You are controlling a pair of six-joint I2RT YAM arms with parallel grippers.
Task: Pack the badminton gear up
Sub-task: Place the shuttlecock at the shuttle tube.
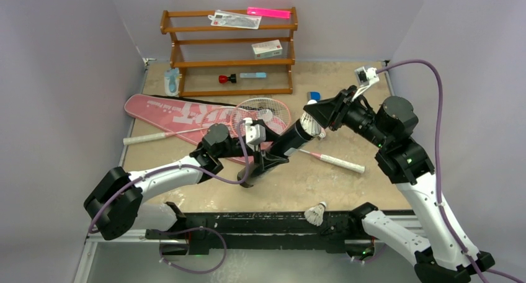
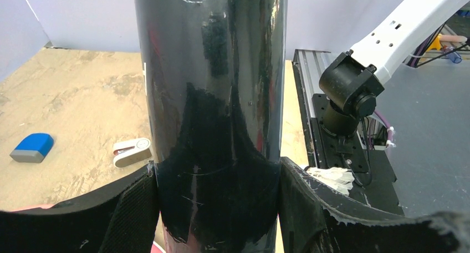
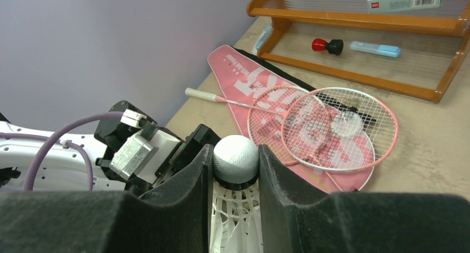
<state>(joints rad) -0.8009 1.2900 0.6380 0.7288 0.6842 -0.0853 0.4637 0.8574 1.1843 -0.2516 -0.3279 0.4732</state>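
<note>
Long glossy black tube (image 1: pixel 290 139) tilted above tan table (image 1: pixel 353 190) | left gripper (image 2: pixel 217 208) clamped around it | right gripper (image 3: pixel 235 197) pinching white feather shuttlecock (image 3: pixel 235 160) by its cork, at tube's far end

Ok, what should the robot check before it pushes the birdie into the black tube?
1. Tube held: the left gripper clamps the black tube. Ok.
2. Birdie held: the right gripper pinches the shuttlecock at its cork. Ok.
3. Cork points away from the tube. Ok.
4. Shuttlecock centred on the tube's mouth: cannot tell.
5. Every birdie packed: not ok. A second shuttlecock lies at the near edge of the table.
</note>
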